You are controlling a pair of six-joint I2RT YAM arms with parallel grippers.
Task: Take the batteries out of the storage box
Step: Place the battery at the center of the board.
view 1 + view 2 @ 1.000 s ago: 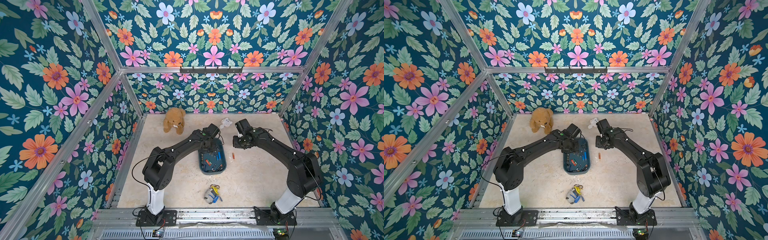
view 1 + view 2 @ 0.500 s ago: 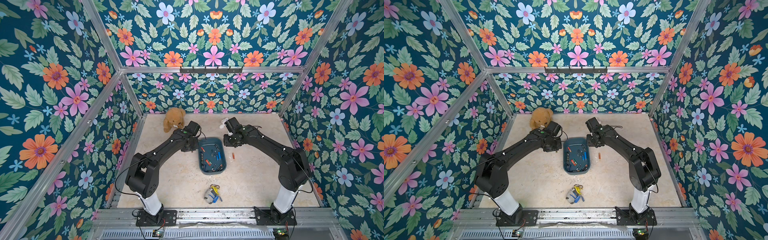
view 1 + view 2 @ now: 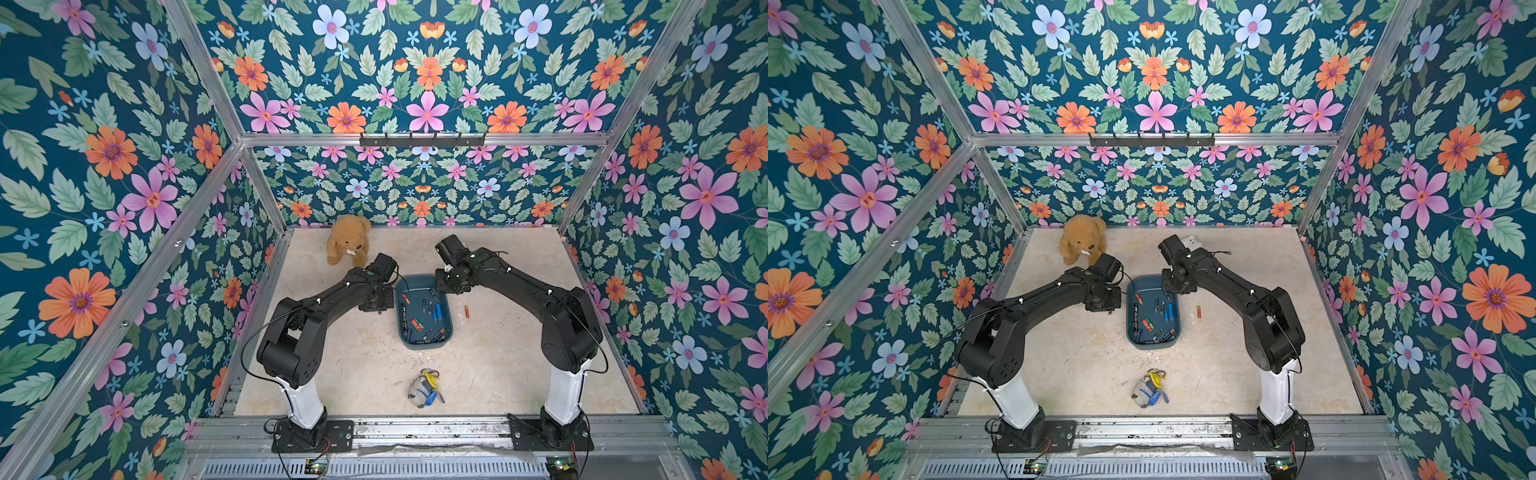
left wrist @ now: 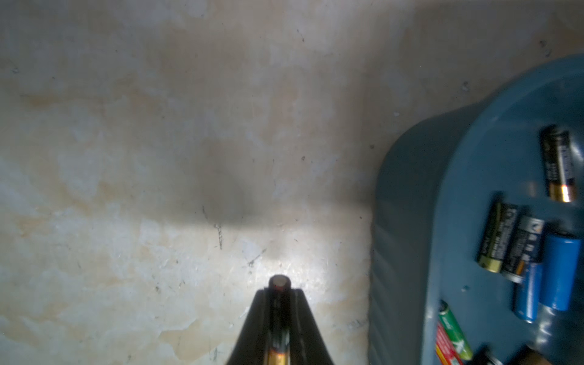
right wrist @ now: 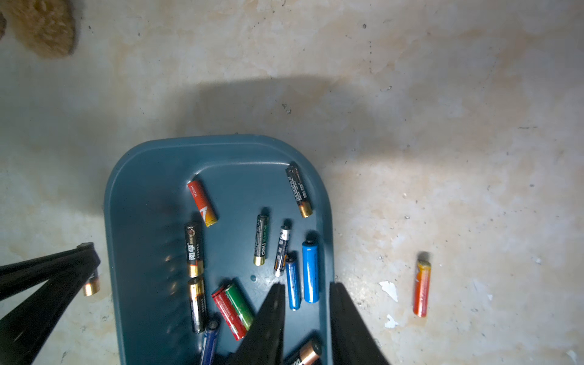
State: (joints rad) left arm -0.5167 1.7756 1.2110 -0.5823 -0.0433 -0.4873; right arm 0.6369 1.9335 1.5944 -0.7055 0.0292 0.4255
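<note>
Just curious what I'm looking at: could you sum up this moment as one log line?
left pincer: shut on black battery, outside box | right pincer: open over box | orange battery: on table

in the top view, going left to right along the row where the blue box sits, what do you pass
left gripper, shut on a black battery → storage box → loose orange battery; the right gripper is left out because it overlaps the box
</note>
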